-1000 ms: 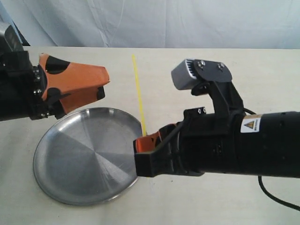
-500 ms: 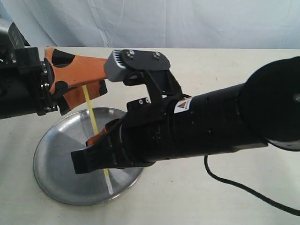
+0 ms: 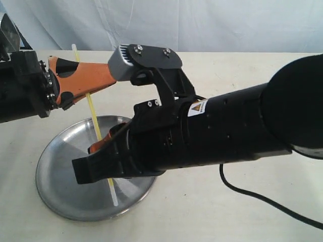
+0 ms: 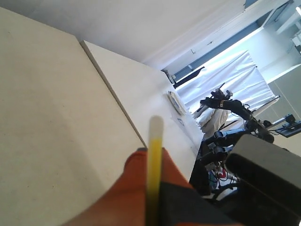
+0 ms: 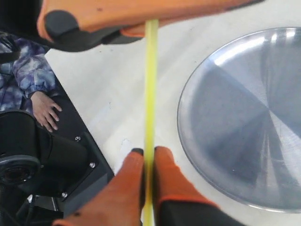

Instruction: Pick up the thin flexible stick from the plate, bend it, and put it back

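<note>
The thin yellow stick (image 3: 96, 123) is held up, straight and steeply tilted, over the steel plate (image 3: 60, 181). Its pale tip hangs just above the plate's front part. My left gripper (image 3: 103, 80) is shut on the stick's upper part, and a short end sticks out above the fingers. My right gripper (image 3: 98, 156) is shut on the stick lower down, above the plate. In the right wrist view the stick (image 5: 150, 84) runs from my right gripper (image 5: 149, 157) up into the left gripper (image 5: 141, 23), beside the plate (image 5: 235, 117). In the left wrist view the stick (image 4: 154, 141) lies against an orange finger (image 4: 136, 188).
The plate rests on a pale table with a white cloth behind. A black cable (image 3: 262, 201) trails at the front right. Past the table edge, the right wrist view shows a black machine base (image 5: 56, 155) and a person's hand (image 5: 44, 110).
My right gripper carried the stick leftwards from beside the plate to over it. The left gripper has shut on the stick's upper part, and the top end now pokes above it.
</note>
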